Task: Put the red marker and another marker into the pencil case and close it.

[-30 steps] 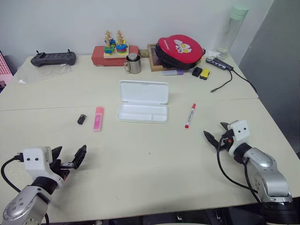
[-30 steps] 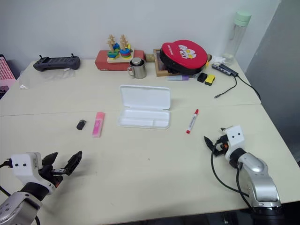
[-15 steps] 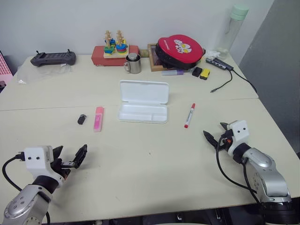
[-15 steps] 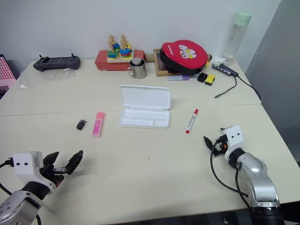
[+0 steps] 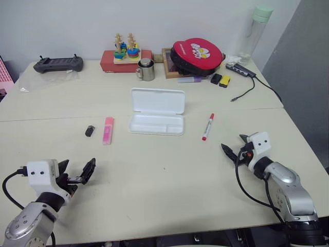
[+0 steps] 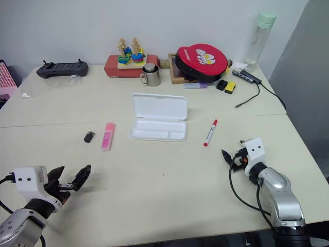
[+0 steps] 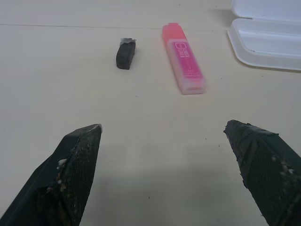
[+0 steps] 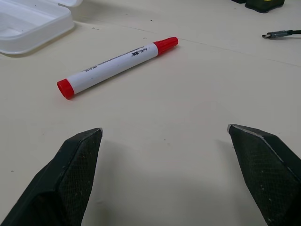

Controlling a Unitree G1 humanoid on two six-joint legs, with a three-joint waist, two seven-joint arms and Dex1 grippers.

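Observation:
The white pencil case (image 5: 157,124) lies open at the table's middle, lid (image 5: 157,101) tilted back, tray bare. To its right lies the red marker (image 5: 208,126), white barrel with red ends, also in the right wrist view as the red marker (image 8: 117,66). Left of the case lies the pink highlighter (image 5: 107,129), seen again as the highlighter (image 7: 184,58) in the left wrist view. My right gripper (image 5: 234,146) stands open just short of the red marker. My left gripper (image 5: 76,172) stands open near the front left edge, well short of the highlighter.
A small black object (image 5: 90,130) sits left of the highlighter. Along the back stand a red round pouch (image 5: 197,54), steel mug (image 5: 146,70), toy stacker on a red box (image 5: 126,54), game controller (image 5: 58,64), bottle (image 5: 255,32) and a cable (image 5: 247,90).
My right gripper has crept slightly towards the red marker. The left gripper and the things on the table have stayed put.

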